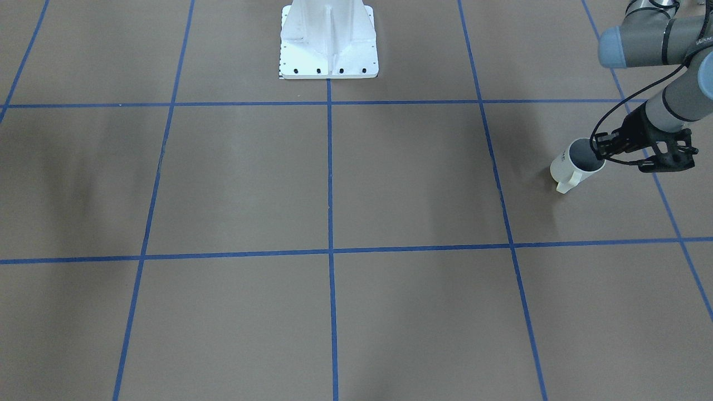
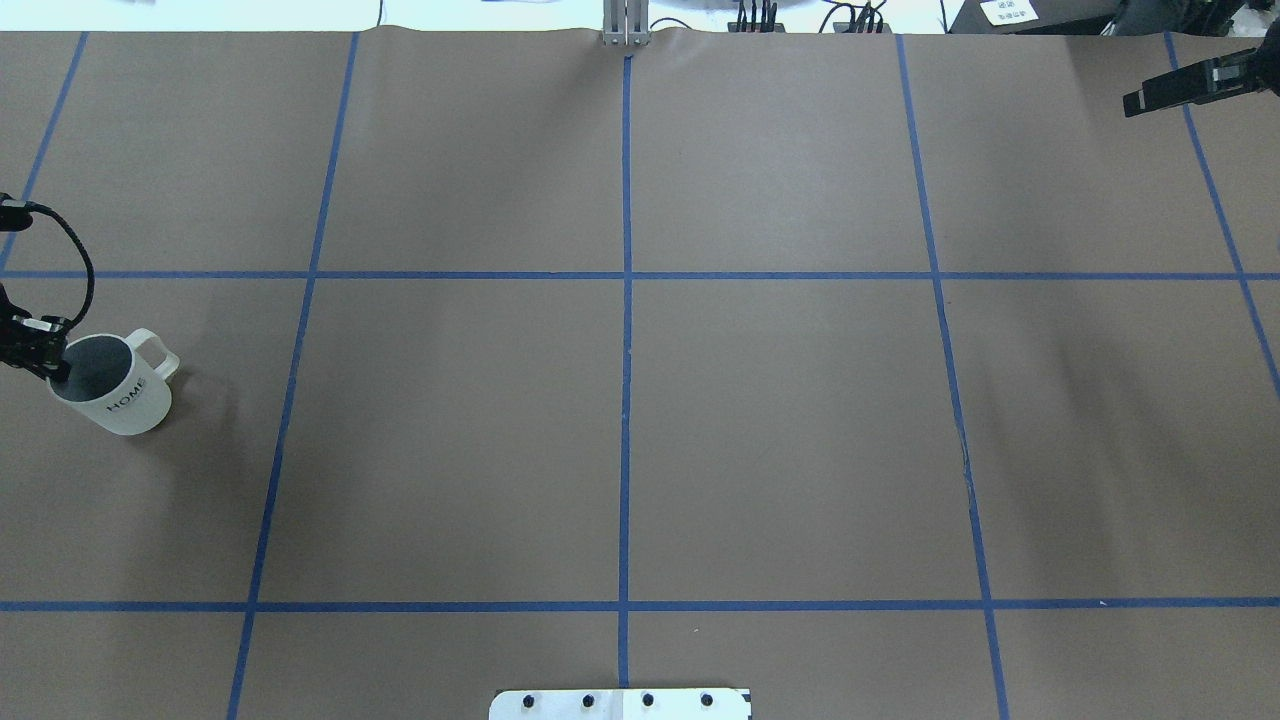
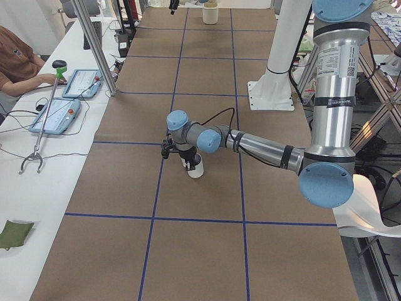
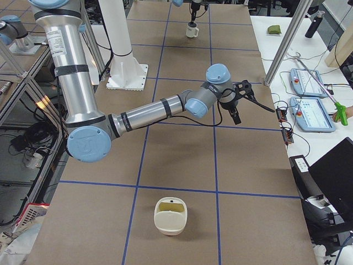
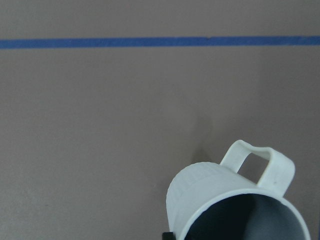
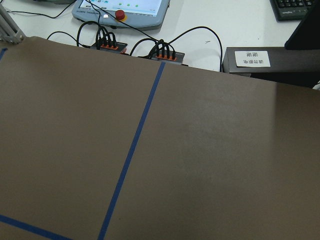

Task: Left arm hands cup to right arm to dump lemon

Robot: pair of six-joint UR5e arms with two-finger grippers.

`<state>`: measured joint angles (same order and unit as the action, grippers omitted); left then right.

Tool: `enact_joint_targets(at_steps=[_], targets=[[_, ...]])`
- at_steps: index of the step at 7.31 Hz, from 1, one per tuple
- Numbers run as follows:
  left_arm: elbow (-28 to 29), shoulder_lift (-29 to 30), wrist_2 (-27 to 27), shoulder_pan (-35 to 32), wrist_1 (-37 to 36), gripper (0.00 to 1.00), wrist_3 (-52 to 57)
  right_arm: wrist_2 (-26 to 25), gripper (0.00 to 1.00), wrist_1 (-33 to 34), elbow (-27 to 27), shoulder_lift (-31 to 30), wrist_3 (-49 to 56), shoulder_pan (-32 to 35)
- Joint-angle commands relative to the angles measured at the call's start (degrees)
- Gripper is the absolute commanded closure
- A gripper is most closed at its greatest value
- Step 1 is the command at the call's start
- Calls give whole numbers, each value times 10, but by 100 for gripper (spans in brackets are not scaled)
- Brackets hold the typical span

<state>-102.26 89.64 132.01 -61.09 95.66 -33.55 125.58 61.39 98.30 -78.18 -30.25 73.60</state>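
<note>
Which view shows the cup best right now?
Overhead exterior: the whole cup shows, with its handle, grey inside and HOME print, and the left claw at its rim. Front-facing hides part of it behind the claw; left wrist crops it; side views show it small; right wrist, not at all.

In left half of bench [image 2: 800,450], midway between robot-side and operator-side edges: cup [image 2: 120,395], upright, handle mostly toward right end. At cup's rim, on left-end side: left gripper [image 1: 601,146]. Near operator-side edge, in right half, above surface: right gripper [image 2: 1138,102]. At middle of robot-side edge: pedestal [image 1: 328,50]. Near right end, mid-width, well apart from cup: container [image 4: 171,216].
</note>
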Motion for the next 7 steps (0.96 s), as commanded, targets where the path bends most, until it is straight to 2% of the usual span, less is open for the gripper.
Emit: enact_joint_targets(at_steps=[1, 2, 3, 5, 6, 7], targets=[[1, 3, -1, -41, 0, 0, 19, 35, 0, 20, -2, -5, 31, 16], [1, 7, 0, -77, -1, 0, 65, 79, 0, 62, 1, -6, 56, 53], [0, 16, 7, -122, -6, 0, 95, 97, 0, 95, 2, -13, 102, 71], [-2, 37, 60, -175, -28, 0, 98, 94, 0, 157, 1, -38, 206, 98], [0, 36, 61, -197, -29, 0, 129, 95, 0, 194, 6, -41, 228, 109], [14, 34, 59, -225, -41, 0, 206, 95, 0, 236, 7, -47, 260, 123]])
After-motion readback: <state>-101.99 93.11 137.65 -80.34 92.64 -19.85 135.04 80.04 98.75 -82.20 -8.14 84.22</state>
